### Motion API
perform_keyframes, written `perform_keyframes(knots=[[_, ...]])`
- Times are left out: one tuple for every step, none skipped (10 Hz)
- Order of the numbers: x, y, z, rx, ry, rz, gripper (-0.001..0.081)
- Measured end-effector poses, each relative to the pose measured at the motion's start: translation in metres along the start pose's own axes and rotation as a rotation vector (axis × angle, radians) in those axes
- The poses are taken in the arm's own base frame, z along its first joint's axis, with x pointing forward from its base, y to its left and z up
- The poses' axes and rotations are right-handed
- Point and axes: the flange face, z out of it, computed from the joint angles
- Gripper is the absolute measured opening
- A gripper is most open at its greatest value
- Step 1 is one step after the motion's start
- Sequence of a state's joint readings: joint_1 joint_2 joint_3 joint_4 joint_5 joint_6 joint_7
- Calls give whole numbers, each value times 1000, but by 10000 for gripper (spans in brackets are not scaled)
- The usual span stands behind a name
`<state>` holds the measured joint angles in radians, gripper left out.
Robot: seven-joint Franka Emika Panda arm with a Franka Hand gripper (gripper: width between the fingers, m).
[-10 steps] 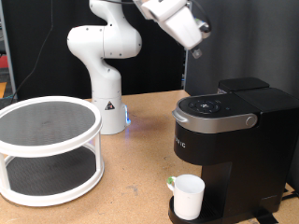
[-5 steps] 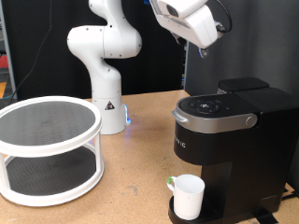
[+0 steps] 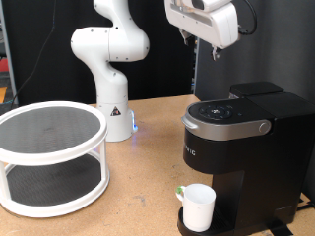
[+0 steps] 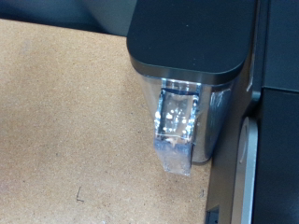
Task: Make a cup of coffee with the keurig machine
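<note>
The end effector point(image 3: 204, 49) is hanging high near the exterior view's top, well above the keurig machine point(image 3: 246, 147) and touching nothing. Its fingers are showing only as short dark stubs under the white hand, so whether they are apart or together cannot be told, and nothing is showing between them.

The keurig machine is standing on the wooden worktop point(image 3: 138, 187) at the exterior view's right, its silver-grey handle lying flat around the button panel. The cup point(image 3: 198, 206) is sitting upright at the machine's foot, under the brew head, with a small green bit just beside it on the left. To the left, a white two-tier round rack point(image 3: 51, 157) is resting on the worktop, and the white arm base point(image 3: 110, 69) is rising behind it.

The wrist view is giving what the exterior view is not: a look straight down onto the black top point(image 4: 192, 37) of the machine and the bare worktop point(image 4: 65, 121) beside it. The fingers are not appearing there, and neither is the cup.
</note>
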<state>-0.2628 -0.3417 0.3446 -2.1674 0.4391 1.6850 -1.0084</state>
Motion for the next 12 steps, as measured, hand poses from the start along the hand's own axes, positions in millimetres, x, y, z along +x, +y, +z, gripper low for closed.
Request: perform_keyframes(knots=[[0, 1, 1, -4, 2, 1, 806], [1, 2, 1, -30, -7, -9, 806], [6, 1, 1, -66, -17, -20, 806], [13, 0, 1, -101, -22, -22, 806], [23, -2, -1, -133, -14, -8, 806], [35, -2, -5, -162, 8, 20, 806], [45, 0, -7, -172, 24, 45, 806], [52, 2, -10, -169, 34, 61, 806], [56, 6, -12, -166, 39, 61, 806], [59, 10, -13, -165, 37, 57, 806], [61, 13, -14, -165, 34, 55, 806], [63, 16, -15, -165, 31, 51, 806]])
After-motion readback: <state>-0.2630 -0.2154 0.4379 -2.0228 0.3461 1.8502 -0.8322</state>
